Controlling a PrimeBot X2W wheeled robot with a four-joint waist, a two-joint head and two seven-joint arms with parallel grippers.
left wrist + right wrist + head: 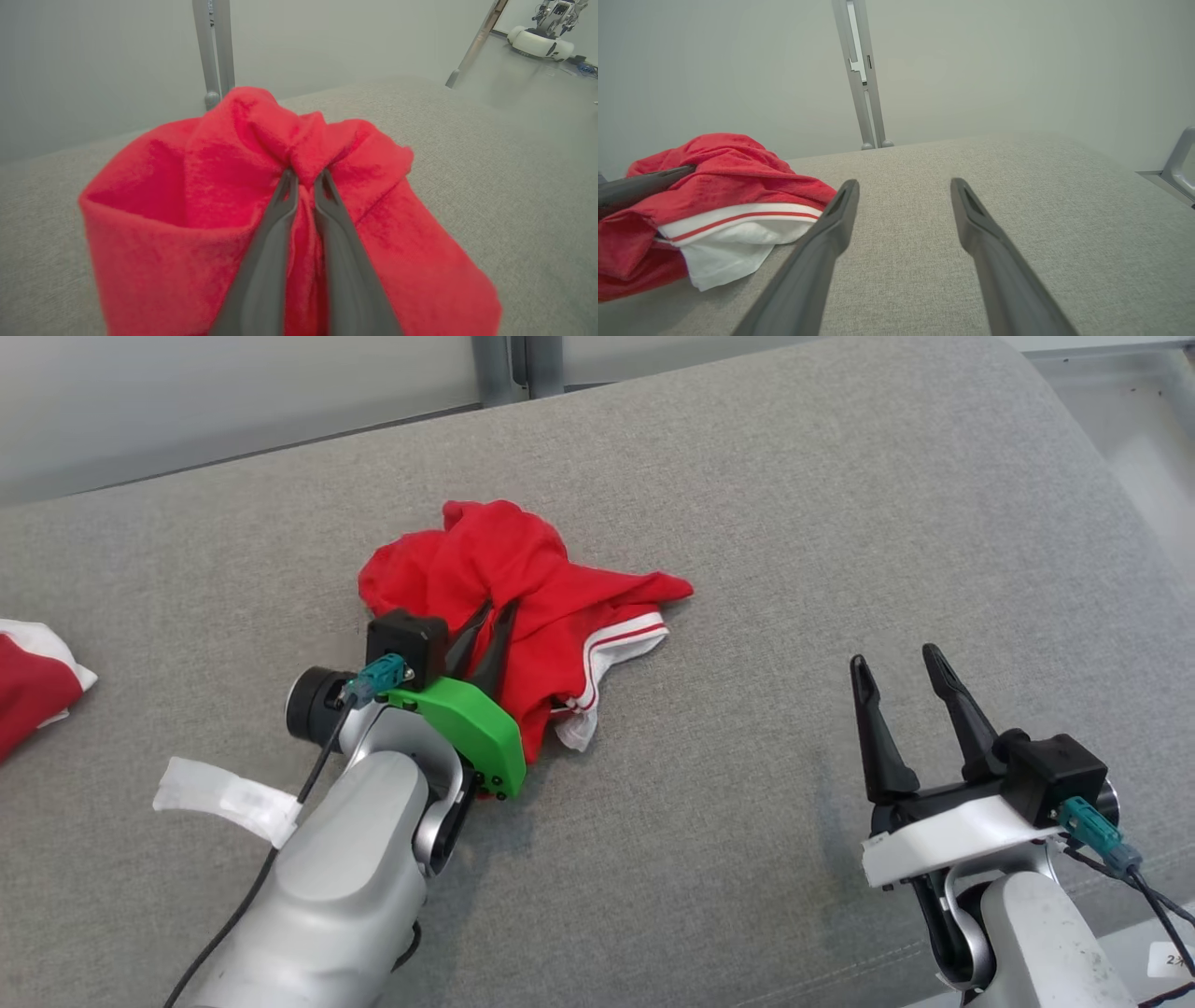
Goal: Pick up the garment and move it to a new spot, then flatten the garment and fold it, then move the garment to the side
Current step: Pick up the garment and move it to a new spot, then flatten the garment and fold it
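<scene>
Left end effector [306, 179] pinches a bunched fold of the soft, limp red garment [523, 560], perhaps several layers; its striped hem [625, 639] suits gripping. Right end effector [896, 672] stands wide, empty.

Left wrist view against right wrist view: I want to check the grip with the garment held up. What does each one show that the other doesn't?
Left wrist view: the left claw pinched shut on a bunched fold of the red garment, and another robot on the far floor. Right wrist view: the right claw open over bare grey cushion, plus the garment's white striped trim. Both: the red garment held up over the cushion, and the metal post behind it.
</scene>
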